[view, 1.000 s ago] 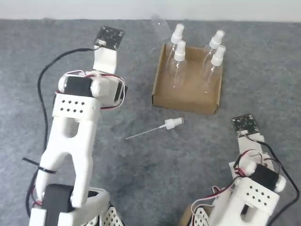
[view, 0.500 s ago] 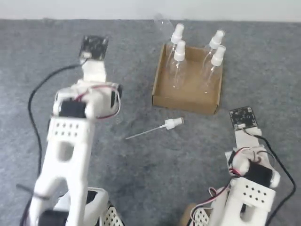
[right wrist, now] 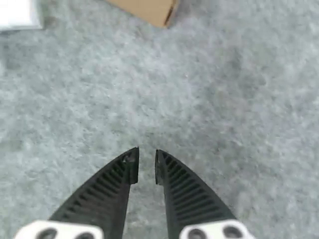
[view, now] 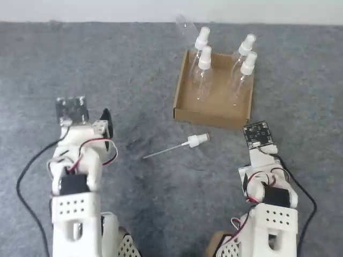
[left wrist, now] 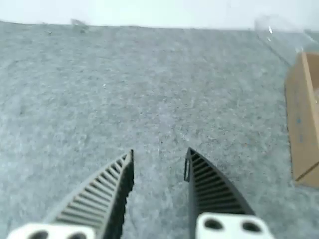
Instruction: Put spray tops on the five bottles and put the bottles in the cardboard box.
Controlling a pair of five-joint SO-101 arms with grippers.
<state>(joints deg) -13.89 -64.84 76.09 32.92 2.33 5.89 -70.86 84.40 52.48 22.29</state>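
Bottles (view: 204, 72), four capped, stood in the cardboard box (view: 211, 116). A loose spray top (view: 196, 140) lay on the counter (view: 134, 69), with a fifth bottle (view: 185, 27) seemingly behind the box. The left gripper (left wrist: 158, 167) gaped and the right gripper (right wrist: 147, 162) stood barely apart.

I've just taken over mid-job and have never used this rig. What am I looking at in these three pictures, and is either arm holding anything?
These show two small white robot arms, each ending in a two-fingered gripper. The high view looks down from a fixed camera. The other two come from a camera on each wrist, looking out past that arm's gripper. The left gripper is open and empty over the grey mat. The right gripper shows a narrow gap and holds nothing. On the mat stands a cardboard box with four topped bottles upright inside. One spray top lies loose between the box and the arms, and a clear bottle without a top lies beyond the box.
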